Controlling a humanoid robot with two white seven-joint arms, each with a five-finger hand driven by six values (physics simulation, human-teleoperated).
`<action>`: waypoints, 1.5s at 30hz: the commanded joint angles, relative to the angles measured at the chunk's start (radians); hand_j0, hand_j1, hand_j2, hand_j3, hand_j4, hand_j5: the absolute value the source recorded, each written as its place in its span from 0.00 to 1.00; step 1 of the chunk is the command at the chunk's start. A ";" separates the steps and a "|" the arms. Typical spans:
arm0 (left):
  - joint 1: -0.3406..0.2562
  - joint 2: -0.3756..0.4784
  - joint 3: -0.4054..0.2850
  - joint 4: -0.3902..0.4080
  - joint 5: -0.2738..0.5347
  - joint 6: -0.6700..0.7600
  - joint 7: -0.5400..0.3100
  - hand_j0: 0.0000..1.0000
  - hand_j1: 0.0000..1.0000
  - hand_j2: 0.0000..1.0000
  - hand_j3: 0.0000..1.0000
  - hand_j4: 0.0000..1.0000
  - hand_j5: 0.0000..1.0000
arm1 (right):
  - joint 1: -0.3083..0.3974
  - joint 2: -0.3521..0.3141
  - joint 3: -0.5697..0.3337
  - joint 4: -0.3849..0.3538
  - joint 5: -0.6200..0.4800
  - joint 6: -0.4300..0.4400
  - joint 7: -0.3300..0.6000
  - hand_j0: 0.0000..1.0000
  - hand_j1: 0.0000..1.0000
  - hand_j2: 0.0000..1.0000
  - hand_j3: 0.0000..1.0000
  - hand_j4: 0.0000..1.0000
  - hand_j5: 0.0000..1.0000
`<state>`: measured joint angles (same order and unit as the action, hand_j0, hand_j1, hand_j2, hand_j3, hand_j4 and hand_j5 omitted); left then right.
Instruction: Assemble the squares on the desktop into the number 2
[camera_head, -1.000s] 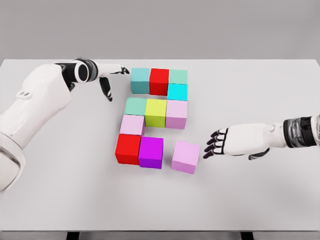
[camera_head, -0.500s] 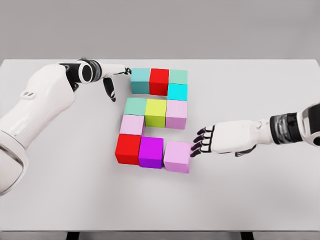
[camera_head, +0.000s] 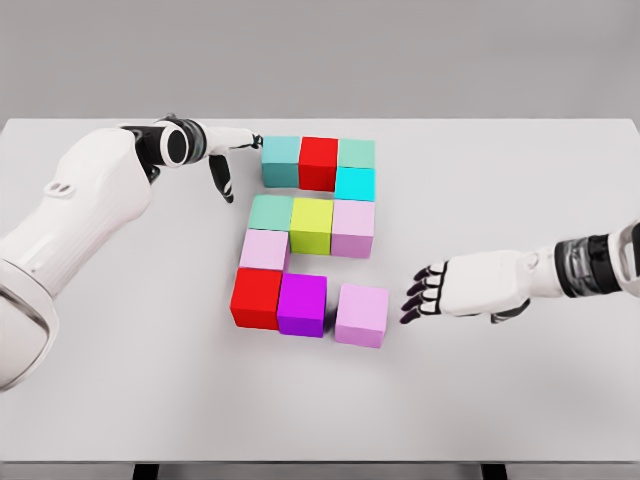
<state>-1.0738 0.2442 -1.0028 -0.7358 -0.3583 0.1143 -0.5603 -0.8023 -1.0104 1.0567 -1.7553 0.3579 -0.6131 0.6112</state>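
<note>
Coloured cubes form a 2-like figure on the white table (camera_head: 520, 180). The top row holds a teal cube (camera_head: 281, 160), a red cube (camera_head: 319, 162) and a green cube (camera_head: 356, 153), with a cyan cube (camera_head: 355, 184) below the green one. The middle row has a teal-green (camera_head: 270, 213), a yellow-green (camera_head: 311, 224) and a pink cube (camera_head: 352, 227). A pale pink cube (camera_head: 264, 249) sits under its left end. At the bottom stand a red (camera_head: 257, 297), a magenta (camera_head: 302, 304) and a pink cube (camera_head: 361, 314). My left hand (camera_head: 232, 152) is open beside the teal cube. My right hand (camera_head: 425, 292) is open, right of the bottom pink cube, apart from it.
A small gap separates the bottom pink cube from the magenta one. The table's front edge (camera_head: 320, 461) runs along the bottom of the view.
My right hand pushed the bottom pink cube left toward the magenta cube, then drew back to the right, off the cube. The left hand edged slightly toward the teal cube.
</note>
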 joint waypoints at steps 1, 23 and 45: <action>0.000 0.000 0.001 -0.001 -0.004 -0.001 0.000 1.00 1.00 1.00 1.00 1.00 1.00 | 0.000 -0.010 0.028 -0.003 -0.002 0.002 0.000 1.00 1.00 1.00 1.00 1.00 1.00; 0.054 0.639 -0.004 -0.381 0.338 -0.725 0.000 1.00 1.00 1.00 1.00 1.00 1.00 | -0.051 0.081 0.091 -0.001 -0.004 0.002 0.000 1.00 1.00 1.00 1.00 1.00 1.00; 0.080 0.632 -0.059 -0.367 0.331 -0.725 -0.001 1.00 1.00 1.00 1.00 1.00 1.00 | -0.110 0.102 0.081 0.046 -0.013 0.002 0.000 1.00 1.00 1.00 1.00 1.00 1.00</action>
<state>-0.9940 0.8755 -1.0628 -1.1030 -0.0338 -0.6132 -0.5618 -0.9143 -0.9086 1.1397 -1.7171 0.3513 -0.6130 0.6112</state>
